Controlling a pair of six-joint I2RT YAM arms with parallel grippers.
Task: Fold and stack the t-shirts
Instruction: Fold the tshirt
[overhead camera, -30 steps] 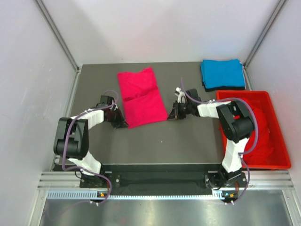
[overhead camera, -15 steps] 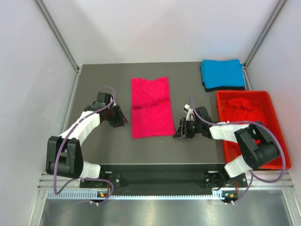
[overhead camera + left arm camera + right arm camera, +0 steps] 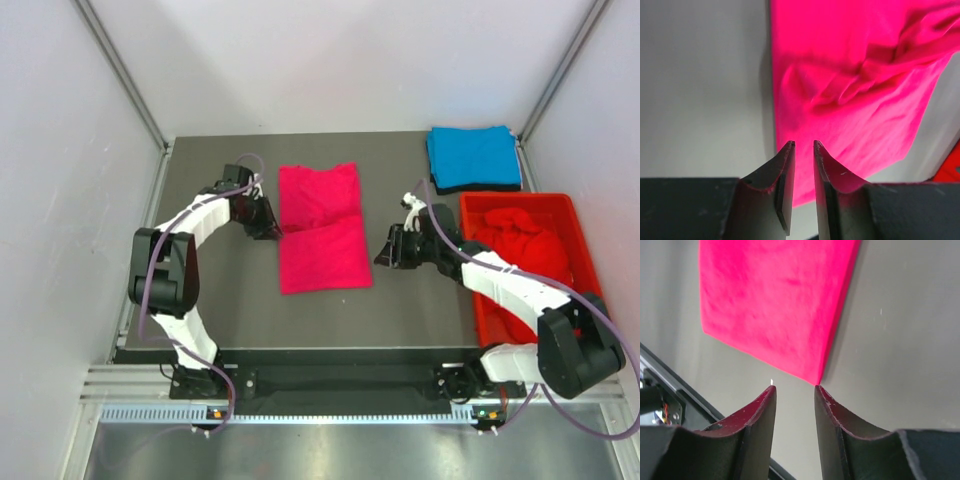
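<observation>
Done: sky-blue cotton t-shirt (image 3: 473, 157) folded
Underway: bright pink cotton t-shirt (image 3: 320, 225) part-folded
Remaining: red t-shirts (image 3: 525, 245) in red plastic crate (image 3: 560, 352)
Left gripper (image 3: 802, 146): narrow gap, grip unclear
Right gripper (image 3: 794, 388): parted, empty

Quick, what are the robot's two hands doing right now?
Left gripper: jaws barely open, empty, over the pink t-shirt.
Right gripper: open, empty, by its corner.

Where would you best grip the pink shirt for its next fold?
Grip the pink shirt at its near corners, left gripper from the left edge, right gripper from the right. It lies flat as a long rectangle, so only edges can be pinched.
</observation>
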